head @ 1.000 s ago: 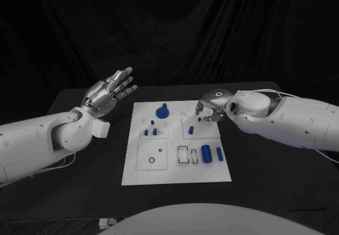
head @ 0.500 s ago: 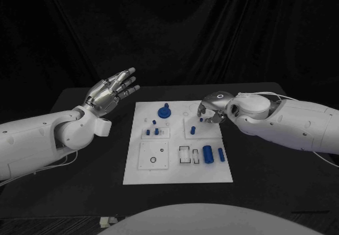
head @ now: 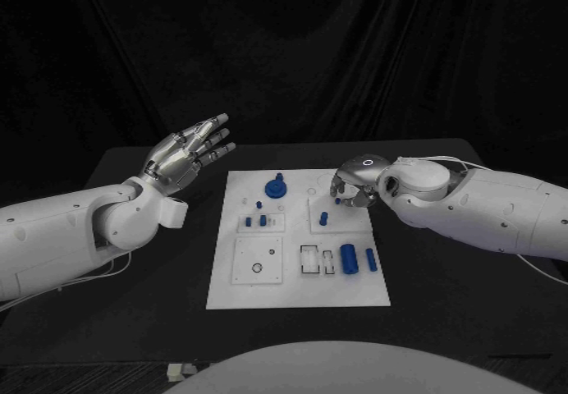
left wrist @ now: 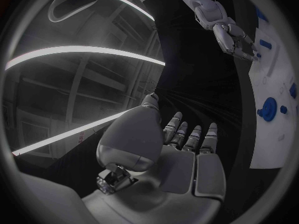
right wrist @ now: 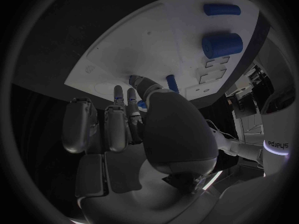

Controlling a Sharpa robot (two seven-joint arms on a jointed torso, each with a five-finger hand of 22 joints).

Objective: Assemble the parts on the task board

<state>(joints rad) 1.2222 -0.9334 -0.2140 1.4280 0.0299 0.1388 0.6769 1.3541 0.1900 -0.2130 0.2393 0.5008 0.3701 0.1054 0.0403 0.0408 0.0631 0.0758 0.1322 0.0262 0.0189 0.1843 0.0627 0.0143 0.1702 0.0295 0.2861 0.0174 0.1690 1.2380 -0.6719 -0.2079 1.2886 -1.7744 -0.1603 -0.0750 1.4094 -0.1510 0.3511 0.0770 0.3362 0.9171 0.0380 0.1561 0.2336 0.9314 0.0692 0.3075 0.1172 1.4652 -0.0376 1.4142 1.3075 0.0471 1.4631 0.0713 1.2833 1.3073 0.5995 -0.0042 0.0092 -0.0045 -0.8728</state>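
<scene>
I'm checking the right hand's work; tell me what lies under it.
Under the right hand is the task board's far right corner, with a small blue part standing just beside the fingertips. The fingers hold nothing.

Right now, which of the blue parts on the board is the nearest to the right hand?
The small upright blue peg in the far right square of the task board. It stands just below the right hand; the two blue cylinders lie nearer the robot.

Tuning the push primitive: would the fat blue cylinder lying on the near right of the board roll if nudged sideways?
Probably. The cylinder lies on its side on the flat white board, so a sideways nudge would likely roll it. It looks like solid, stiff plastic, probably light. A thinner blue rod lies beside it and might get knocked.
</scene>
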